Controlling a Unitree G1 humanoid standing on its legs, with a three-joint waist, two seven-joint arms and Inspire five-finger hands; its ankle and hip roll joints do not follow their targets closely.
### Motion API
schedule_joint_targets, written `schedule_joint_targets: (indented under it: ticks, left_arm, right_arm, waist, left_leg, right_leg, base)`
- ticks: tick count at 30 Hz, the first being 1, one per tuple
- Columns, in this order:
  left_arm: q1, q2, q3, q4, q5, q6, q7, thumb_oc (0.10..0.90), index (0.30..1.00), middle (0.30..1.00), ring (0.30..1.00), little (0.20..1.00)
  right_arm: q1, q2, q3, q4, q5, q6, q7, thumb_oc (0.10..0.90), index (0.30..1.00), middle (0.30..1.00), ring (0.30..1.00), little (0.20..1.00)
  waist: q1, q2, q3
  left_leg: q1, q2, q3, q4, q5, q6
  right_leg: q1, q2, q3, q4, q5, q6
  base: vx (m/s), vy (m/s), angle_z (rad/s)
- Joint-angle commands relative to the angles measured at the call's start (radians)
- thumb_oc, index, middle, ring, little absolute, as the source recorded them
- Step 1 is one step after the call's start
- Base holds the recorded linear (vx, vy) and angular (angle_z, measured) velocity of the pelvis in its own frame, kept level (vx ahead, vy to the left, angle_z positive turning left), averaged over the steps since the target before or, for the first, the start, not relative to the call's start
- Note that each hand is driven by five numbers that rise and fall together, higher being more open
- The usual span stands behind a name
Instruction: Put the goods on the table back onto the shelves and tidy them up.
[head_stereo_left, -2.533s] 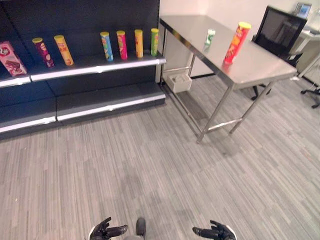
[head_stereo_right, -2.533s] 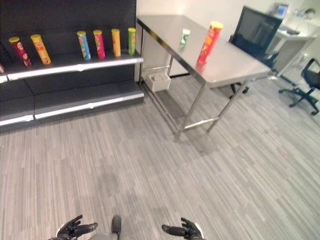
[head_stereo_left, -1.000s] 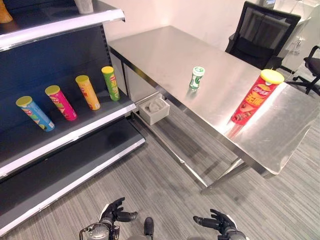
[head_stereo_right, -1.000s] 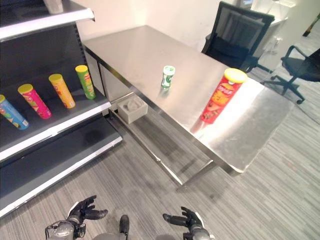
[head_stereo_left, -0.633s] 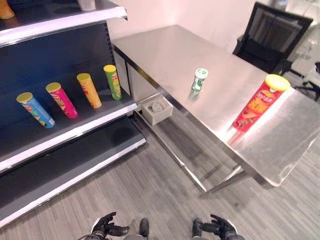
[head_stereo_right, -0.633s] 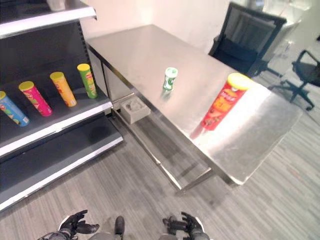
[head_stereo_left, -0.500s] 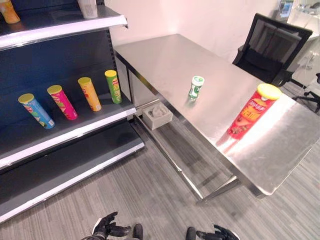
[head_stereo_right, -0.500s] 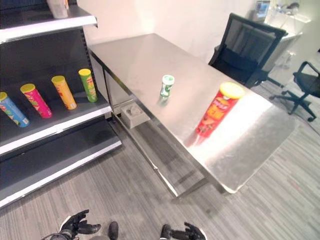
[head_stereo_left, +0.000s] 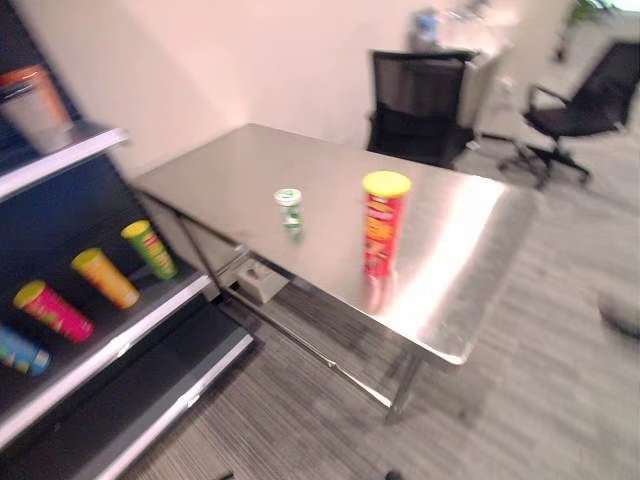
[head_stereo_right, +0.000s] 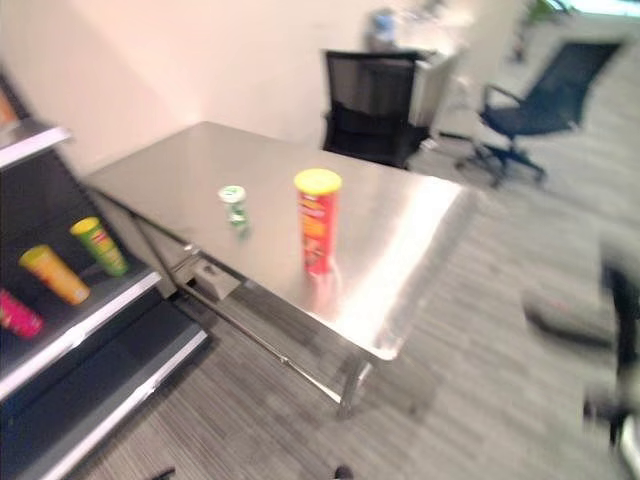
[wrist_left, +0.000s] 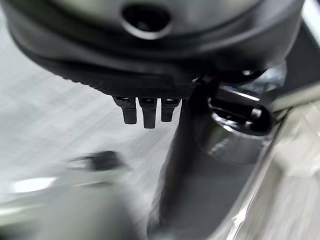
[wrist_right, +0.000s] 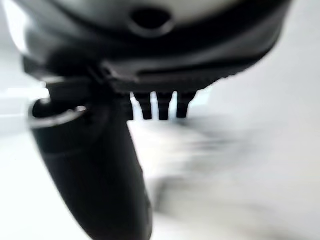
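The shelves (head_stereo_left: 110, 345) hold several tubes, while the worktop (head_stereo_left: 450, 260) bears a red crisp tube (head_stereo_left: 382, 225) and a small green bottle (head_stereo_left: 289, 208), both yet to be shelved. Each hand's (wrist_left: 200, 165) fingers are open.

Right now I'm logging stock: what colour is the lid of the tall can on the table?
Yellow, on a red tall can standing upright; clearest in the left eye view.

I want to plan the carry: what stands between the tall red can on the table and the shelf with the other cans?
Only the small white-capped bottle stands on the steel table on the shelf side of the red can. Beyond the table's edge, nothing visible blocks the way to the shelf holding the other cans.
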Motion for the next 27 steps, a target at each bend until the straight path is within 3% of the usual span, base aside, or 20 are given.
schedule_joint_targets:
  ticks: [1, 6, 7, 11, 20, 27]
  left_arm:
    - [-0.128, 0.085, -0.084, -0.068, 0.005, -0.06, -0.025, 0.8, 0.9, 0.9, 0.9, 0.9]
    - [-0.119, 0.084, -0.098, -0.091, -0.002, -0.065, -0.028, 0.8, 0.9, 0.9, 0.9, 0.9]
    - [-0.11, 0.085, -0.113, -0.105, -0.007, -0.064, -0.032, 0.8, 0.9, 0.9, 0.9, 0.9]
    - [-0.098, 0.079, -0.122, -0.098, -0.008, -0.065, -0.038, 0.8, 0.9, 0.9, 0.9, 0.9]
    - [-0.091, 0.079, -0.121, -0.077, -0.009, -0.067, -0.034, 0.8, 0.9, 0.9, 0.9, 0.9]
    - [-0.092, 0.079, -0.126, -0.061, -0.007, -0.062, -0.035, 0.8, 0.9, 0.9, 0.9, 0.9]
  right_arm:
    - [-0.216, 0.08, 0.12, 0.404, -0.026, -0.102, 0.05, 0.8, 0.9, 0.9, 0.9, 0.9]
    - [-0.288, 0.056, 0.154, 0.377, -0.019, -0.106, 0.056, 0.8, 0.9, 0.9, 0.9, 0.9]
    - [-0.344, 0.05, 0.191, 0.375, -0.004, -0.108, 0.059, 0.8, 0.9, 0.9, 0.9, 0.9]
    - [-0.412, 0.035, 0.242, 0.406, -0.032, -0.099, 0.051, 0.8, 0.9, 0.9, 0.9, 0.9]
    - [-0.465, 0.023, 0.263, 0.452, -0.064, -0.097, 0.026, 0.8, 0.9, 0.9, 0.9, 0.9]
    - [-0.484, 0.059, 0.319, 0.52, -0.058, -0.079, 0.033, 0.8, 0.9, 0.9, 0.9, 0.9]
  waist:
    - [0.097, -0.116, 0.012]
    - [0.115, -0.12, 0.005]
    - [0.137, -0.125, 0.001]
    - [0.158, -0.131, -0.005]
    - [0.178, -0.138, -0.007]
    - [0.19, -0.139, -0.007]
  left_leg:
    - [0.024, -0.019, -0.009, 0.01, -0.107, 0.022]
    - [0.019, -0.022, -0.017, 0.01, -0.106, 0.024]
    - [0.012, -0.025, -0.027, 0.01, -0.103, 0.024]
    - [0.005, -0.029, -0.042, 0.01, -0.1, 0.024]
    - [-0.004, -0.031, -0.069, 0.01, -0.096, 0.023]
    - [-0.005, -0.032, -0.078, 0.01, -0.096, 0.023]
  right_leg:
    - [0.026, -0.089, -0.026, 0.006, -0.054, 0.079]
    - [0.03, -0.095, -0.038, 0.006, -0.053, 0.081]
    - [0.033, -0.099, -0.051, 0.006, -0.052, 0.08]
    - [0.039, -0.104, -0.067, 0.006, -0.052, 0.082]
    - [0.055, -0.108, -0.092, 0.006, -0.058, 0.081]
    - [0.062, -0.11, -0.102, 0.006, -0.061, 0.08]
  base:
    - [-0.01, 0.024, 0.42]
    - [-0.01, 0.009, 0.46]
    - [-0.02, 0.008, 0.31]
    - [-0.01, 0.004, 0.11]
    - [0.0, -0.002, 0.12]
    - [0.01, -0.006, 0.05]
